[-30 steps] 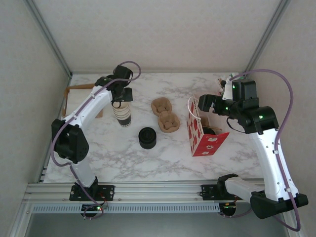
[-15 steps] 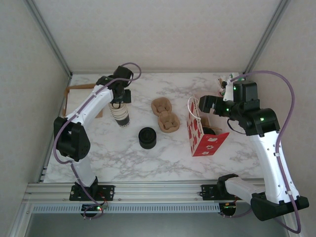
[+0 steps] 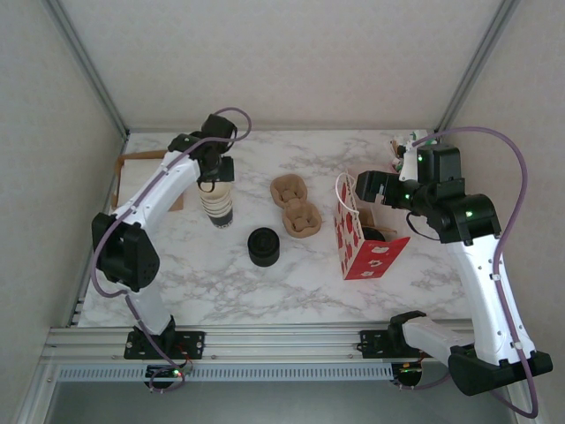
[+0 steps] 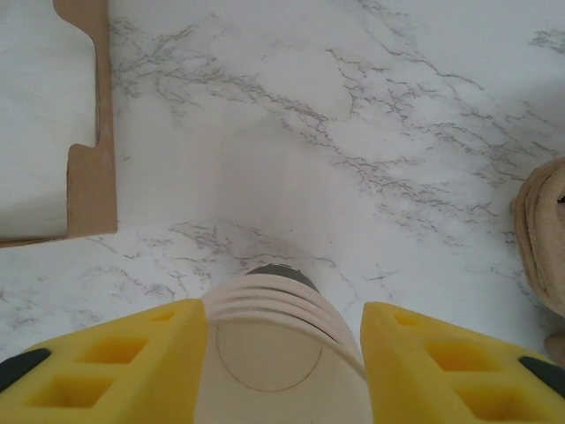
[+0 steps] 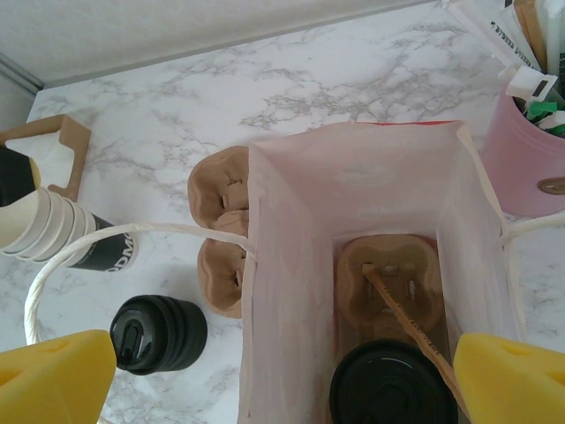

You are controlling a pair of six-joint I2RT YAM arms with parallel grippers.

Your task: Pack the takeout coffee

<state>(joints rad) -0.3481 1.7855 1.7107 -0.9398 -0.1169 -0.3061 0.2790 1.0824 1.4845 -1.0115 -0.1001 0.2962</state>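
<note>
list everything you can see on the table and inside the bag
takeout coffee: one, black lid showing, inside the bag
bag: one, red and white, open top, right of centre
cup carriers: brown pulp, stacked just left of the bag, count unclear
carrier in the bag: one, brown, on the bag's floor
cup stack: one, cream rims over a dark band, left of centre
lid stack: one, black, nearer than the cup carriers
cardboard piece: one, brown, far left
pink holder: one, holding packets, far right
table: one, white and grey marble
left gripper: yellow pads on either side of the top cup
right gripper: yellow pads, open, over the bag
</note>
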